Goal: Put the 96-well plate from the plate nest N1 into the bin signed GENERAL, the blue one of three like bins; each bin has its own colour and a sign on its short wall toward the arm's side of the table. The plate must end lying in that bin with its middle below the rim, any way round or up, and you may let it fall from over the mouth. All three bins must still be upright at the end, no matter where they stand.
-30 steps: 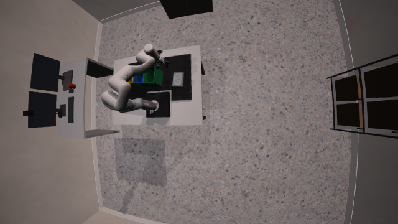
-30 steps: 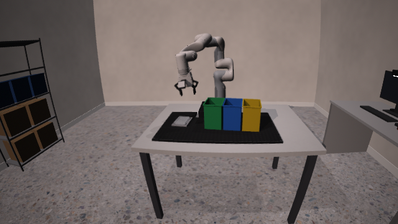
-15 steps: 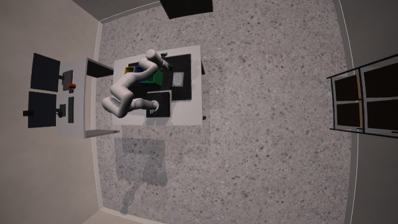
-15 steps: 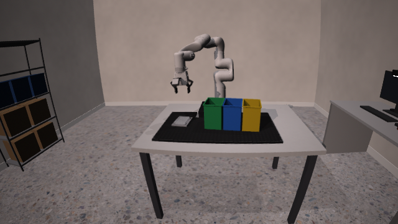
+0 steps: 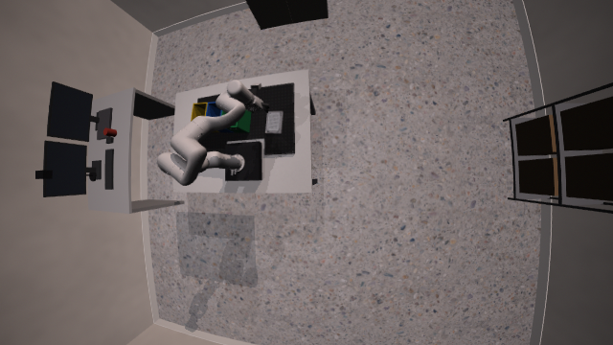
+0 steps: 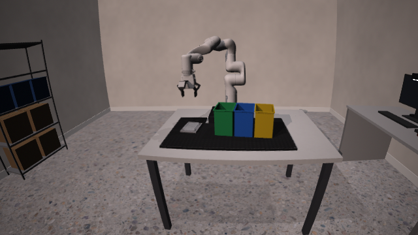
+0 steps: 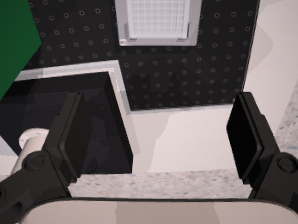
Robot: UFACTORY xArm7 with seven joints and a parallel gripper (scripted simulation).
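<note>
The white 96-well plate (image 6: 191, 126) lies flat in its nest on the black mat (image 6: 228, 137), left of the bins. It shows in the overhead view (image 5: 274, 122) and at the top of the wrist view (image 7: 158, 3). The blue bin (image 6: 244, 119) stands upright between the green bin (image 6: 224, 119) and the yellow bin (image 6: 264, 120). My gripper (image 6: 188, 92) is open and empty. It hangs high above the table's far left part, beyond the plate and left of the green bin. Its two fingers frame bare table. The bins' signs are not visible.
A dark square base plate (image 7: 67, 123) by the arm's foot (image 6: 231, 94) lies below the gripper's left side. A green bin corner (image 7: 15, 30) shows at the wrist view's left. A desk with monitors (image 6: 385, 124) stands right of the table, a shelf (image 6: 23, 108) far left.
</note>
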